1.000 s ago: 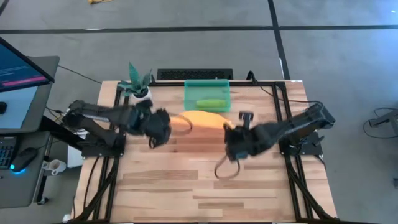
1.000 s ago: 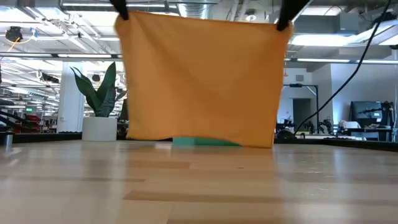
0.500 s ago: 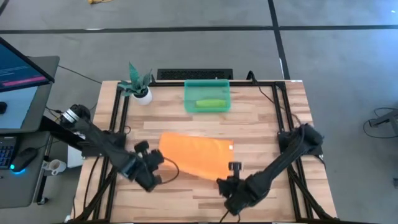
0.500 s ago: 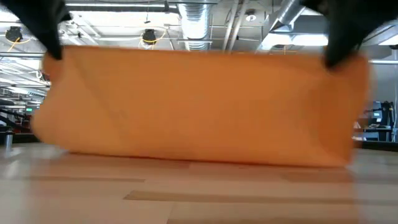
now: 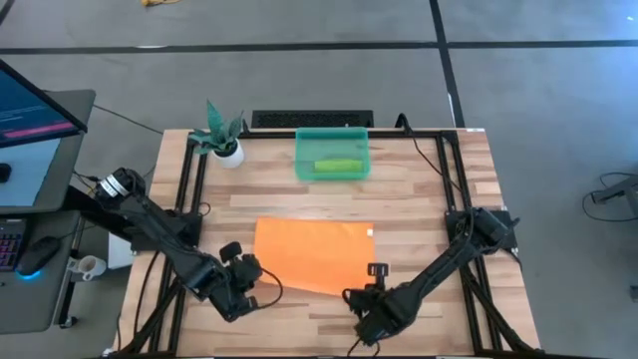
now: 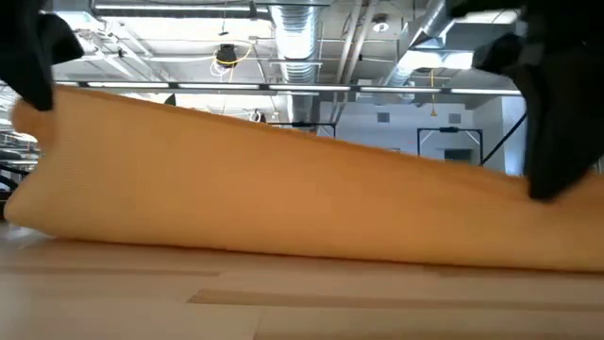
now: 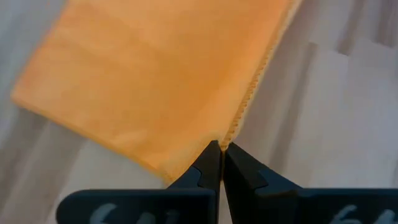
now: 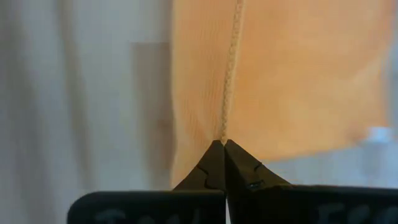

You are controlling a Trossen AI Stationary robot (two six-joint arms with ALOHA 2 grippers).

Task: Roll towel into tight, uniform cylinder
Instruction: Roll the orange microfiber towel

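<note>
Two dark robot arms stretch an orange towel (image 5: pixel 311 253) across the middle of a butcher-block table (image 5: pixel 419 199), each pinching one near corner. The left gripper (image 5: pixel 242 282) sits at the towel's near-left corner and the right gripper (image 5: pixel 364 309) at its near-right corner; both wrist views show each pair of fingers pressed together on the stitched hem, so both claws are clamped on cloth. From above, the far part of the towel lies flat on the wood while the near edge is lifted off it, and the level view shows that edge slanting, higher at one gripper than the other. At the far side of the table stand a small potted plant (image 5: pixel 221 136) and a green bin (image 5: pixel 333 154), well apart from the towel. The step in hand looks like spreading the towel flat, and no roll has been started, so the task appears to be at its opening stage. The next move probably calls for lowering the near edge evenly until the cloth lies smooth and square, then turning that edge over on itself with both corners kept level so the cylinder starts tight and straight.
</note>
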